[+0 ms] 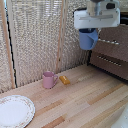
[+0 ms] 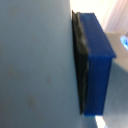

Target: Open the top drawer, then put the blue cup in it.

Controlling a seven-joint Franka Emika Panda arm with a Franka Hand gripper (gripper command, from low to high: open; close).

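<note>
My gripper [image 1: 89,40] is closed on the blue cup [image 1: 88,39], held high above the wooden table [image 1: 85,100], glossy cup wall against my finger pad [image 2: 82,65] in the wrist view. White plate [image 1: 14,110] nearest, then pink mug [image 1: 48,79] and small orange piece [image 1: 64,79]. Dark cabinet's top drawer [image 1: 114,41] sits just behind the cup.

Blue cup [image 1: 88,38] glossy, upright, lifted off the tabletop, at 1 o'clock, top drawer [image 1: 113,42] beside it, dark brown, silver bar handle.
</note>
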